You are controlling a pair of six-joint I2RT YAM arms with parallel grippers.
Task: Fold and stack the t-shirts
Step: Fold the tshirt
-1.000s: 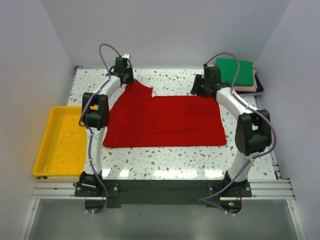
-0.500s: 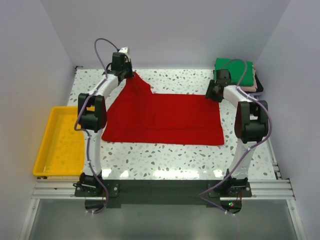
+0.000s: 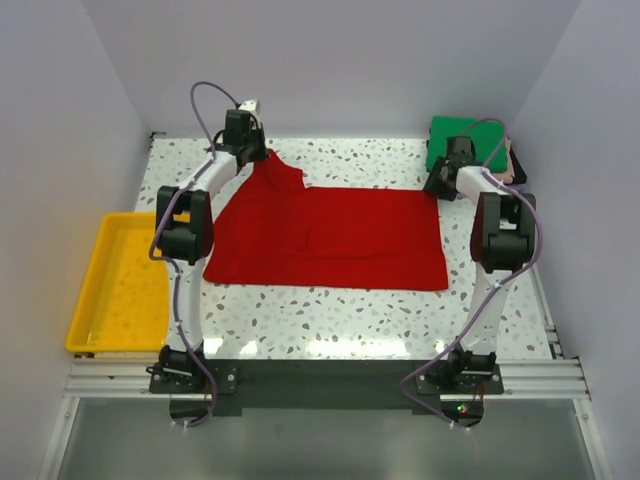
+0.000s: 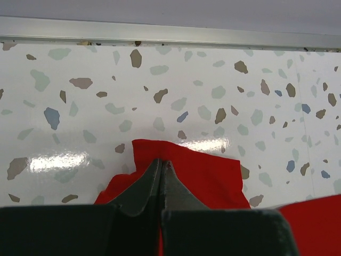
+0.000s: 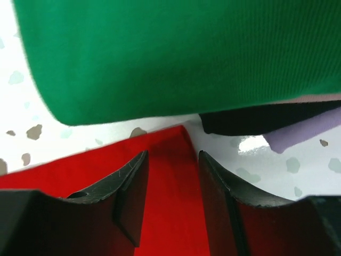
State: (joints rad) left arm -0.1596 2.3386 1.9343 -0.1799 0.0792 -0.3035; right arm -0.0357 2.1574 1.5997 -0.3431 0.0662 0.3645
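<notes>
The red t-shirt (image 3: pixel 330 240) is pinched at its far-left corner by the left gripper (image 4: pixel 161 162); the right gripper (image 5: pixel 172 156) is held spread over the far-right corner, near the green t-shirt (image 5: pixel 186 53)

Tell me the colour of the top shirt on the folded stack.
The top shirt is green, clearest in the right wrist view.

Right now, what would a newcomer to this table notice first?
The bright red t-shirt spread across the middle of the speckled table, its far left corner pinched in the shut left tool while the right tool stands open over its far right corner. Next, the folded stack topped by a green shirt at the far right corner, and the yellow tray off the left edge.
</notes>
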